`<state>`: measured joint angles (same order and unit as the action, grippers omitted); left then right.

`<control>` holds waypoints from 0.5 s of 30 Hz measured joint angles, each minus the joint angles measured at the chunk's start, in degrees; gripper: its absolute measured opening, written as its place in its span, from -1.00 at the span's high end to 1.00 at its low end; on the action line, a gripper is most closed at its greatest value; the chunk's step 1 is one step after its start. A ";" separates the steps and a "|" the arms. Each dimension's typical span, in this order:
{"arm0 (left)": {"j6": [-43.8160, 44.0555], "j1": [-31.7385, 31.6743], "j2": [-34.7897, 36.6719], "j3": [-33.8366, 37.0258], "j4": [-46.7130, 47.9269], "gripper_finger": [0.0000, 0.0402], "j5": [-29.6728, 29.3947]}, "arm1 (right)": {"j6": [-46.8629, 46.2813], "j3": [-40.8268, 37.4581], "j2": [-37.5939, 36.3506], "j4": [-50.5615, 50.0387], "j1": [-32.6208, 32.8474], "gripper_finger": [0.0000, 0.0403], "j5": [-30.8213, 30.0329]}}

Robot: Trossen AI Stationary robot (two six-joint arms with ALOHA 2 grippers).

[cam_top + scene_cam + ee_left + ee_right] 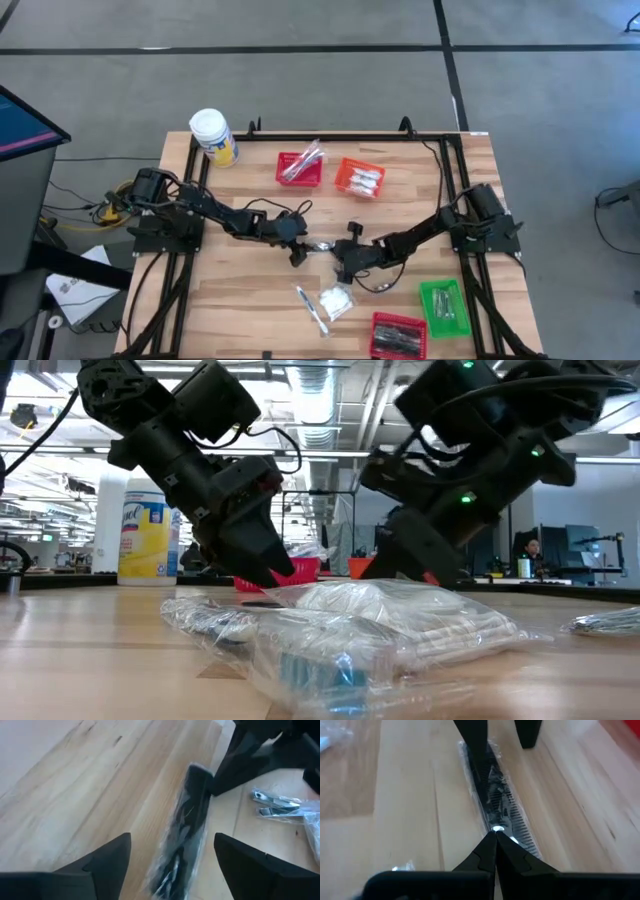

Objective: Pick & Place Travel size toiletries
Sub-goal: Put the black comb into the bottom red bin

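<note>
A black comb in a clear wrapper (495, 795), one of the travel size toiletries, lies on the wooden table between my two grippers (322, 245). My right gripper (495, 836) is shut, its tips touching it near one end. My left gripper (172, 837) is open at the other end. Its two fingers stand either side of the wrapper with a gap on each side. More toiletries lie nearer the table's front edge: a clear packet with white contents (338, 300) and a slim silver stick (309, 305). My right gripper touches the wrapped comb (496, 826) near its end with its two shut fingertips. The fingers slant down along the comb's length. From there the comb stretches away over the tabletop toward my left gripper.
At the back stand a white-lidded yellow jar (213, 137), a red basket (300, 168) and an orange basket (360, 178), both with items in them. At the front right are a green basket (443, 305) and a second red one (398, 335). Bare wood lies front left.
</note>
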<state>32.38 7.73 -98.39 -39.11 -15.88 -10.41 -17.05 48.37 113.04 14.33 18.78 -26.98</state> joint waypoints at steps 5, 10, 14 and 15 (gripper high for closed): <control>0.04 -0.73 0.00 0.60 -0.15 -0.40 2.84 | 1.22 6.81 4.61 -5.47 0.81 1.00 -2.96; 0.94 -1.66 0.04 3.03 -1.35 -0.40 4.52 | 1.22 7.90 5.24 -6.80 0.86 1.00 -4.16; 1.14 -2.90 0.24 4.19 -1.71 -0.40 5.37 | 1.92 7.90 5.40 -6.63 1.58 1.00 -5.45; 1.12 -2.97 0.24 4.26 -1.65 -0.40 5.57 | 1.98 7.90 5.40 -6.61 1.58 1.00 -5.60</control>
<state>33.50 4.76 -98.15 -34.86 -17.52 -4.84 -15.08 56.27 118.43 7.72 20.36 -32.58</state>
